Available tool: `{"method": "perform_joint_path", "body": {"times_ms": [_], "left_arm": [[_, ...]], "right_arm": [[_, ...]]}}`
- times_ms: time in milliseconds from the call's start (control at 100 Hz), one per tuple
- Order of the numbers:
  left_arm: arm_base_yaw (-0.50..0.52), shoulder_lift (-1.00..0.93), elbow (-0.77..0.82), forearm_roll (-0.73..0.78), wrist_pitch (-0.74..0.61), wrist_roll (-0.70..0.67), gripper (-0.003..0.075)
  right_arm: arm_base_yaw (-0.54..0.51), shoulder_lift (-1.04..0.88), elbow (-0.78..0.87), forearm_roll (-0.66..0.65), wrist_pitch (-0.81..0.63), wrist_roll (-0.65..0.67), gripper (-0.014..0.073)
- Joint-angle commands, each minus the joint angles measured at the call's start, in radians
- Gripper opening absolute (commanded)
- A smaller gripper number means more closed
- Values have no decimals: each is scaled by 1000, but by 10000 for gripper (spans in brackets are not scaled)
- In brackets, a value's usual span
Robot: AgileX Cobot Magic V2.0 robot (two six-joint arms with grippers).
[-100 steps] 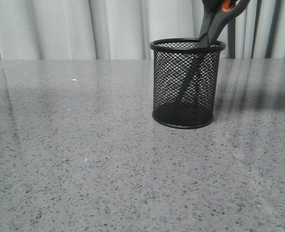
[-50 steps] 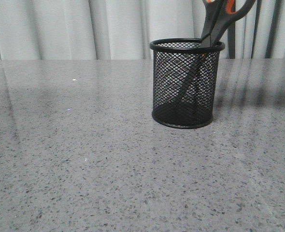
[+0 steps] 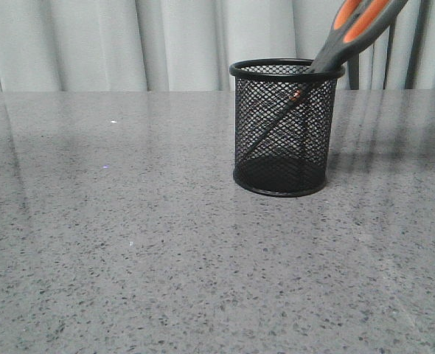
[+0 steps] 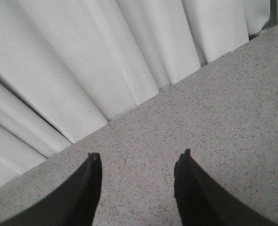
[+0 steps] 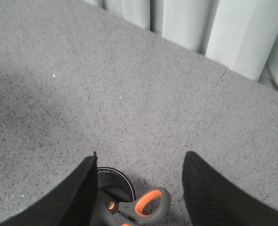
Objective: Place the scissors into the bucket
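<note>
Round black wire-mesh bucket (image 3: 285,127) on speckled grey desk (image 3: 129,243), scissors (image 3: 350,33) leaning inside, blades down, left gripper (image 4: 138,162) and right gripper (image 5: 139,162) jaws apart, holding nothing

scissors (image 3: 328,55) aslant in bucket (image 3: 285,129)

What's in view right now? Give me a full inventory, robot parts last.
bucket: one, black wire mesh, upright on the table, right of centre.
scissors: one pair, grey handles with orange linings, blades down in the bucket, leaning on its rim, handles up to the right.
table: one, speckled grey stone.
curtain: pale grey, behind the table.
left tool: dark fingers apart, holding nothing, above bare table.
right tool: dark fingers apart, above the scissors' handles, not gripping them.
</note>
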Motion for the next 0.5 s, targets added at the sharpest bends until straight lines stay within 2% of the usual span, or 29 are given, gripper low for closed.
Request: {"method": "perform_joint_path", "body": {"times_ms": [0,110,180,260,290,400,490], "left_arm": [[2,-19,-32,-34,-70,-11,332],[2,-19,-32,-80,-67,-22,293],[2,-19,-32,-108,-67,-23,198],[2,-19,-32,-119,-57,-23,34],[2,-19,-32,-119,-44,-23,-20],[2,-27,-18,-123,-39,-19,-21],[2,-61,44,-147,-100,-19,-21]], "right_arm": [[-4,-58,-29,28,-80,2,333],[-4,-104,22,38,-145,2,190],[-4,-148,97,38,-226,5,57],[-4,-209,209,38,-340,5,-75],[-4,-235,265,38,-388,5,-70],[-4,-339,432,38,-575,5,-71],[-4,-418,562,48,-719,5,-71]]}}
